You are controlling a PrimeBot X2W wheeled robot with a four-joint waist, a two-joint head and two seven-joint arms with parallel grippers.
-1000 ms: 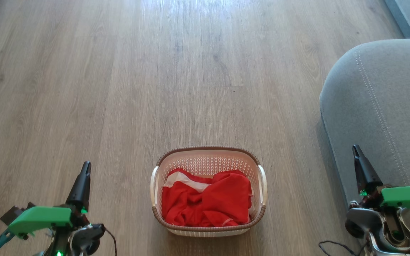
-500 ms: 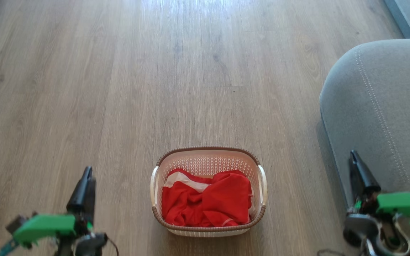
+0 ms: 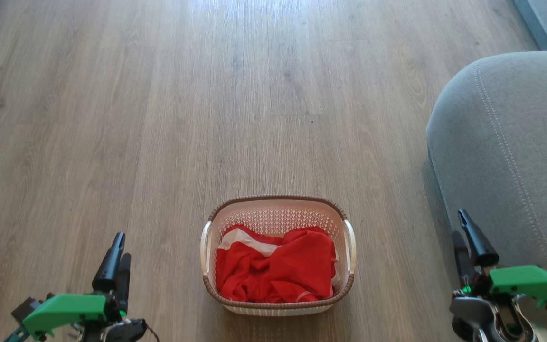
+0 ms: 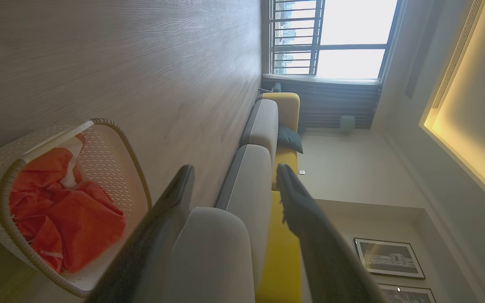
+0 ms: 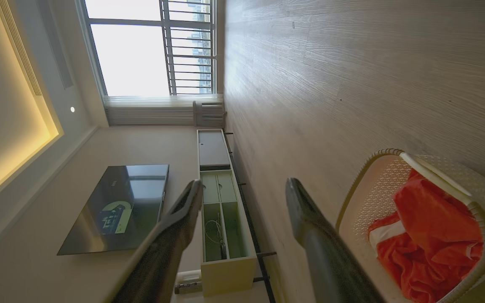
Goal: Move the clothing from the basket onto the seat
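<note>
Lying in one basket point(image 3: 278, 198), two red garments point(image 3: 276, 273); left pincer point(image 4: 235, 169) and right pincer point(image 5: 244, 182) both gape empty

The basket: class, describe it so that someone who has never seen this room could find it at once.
Start at the wide wooden floor, left of the grey seat. The basket stands alone on it, near the bottom middle of the head view. It is cream, perforated, brown-rimmed, and holds red clothing.
</note>
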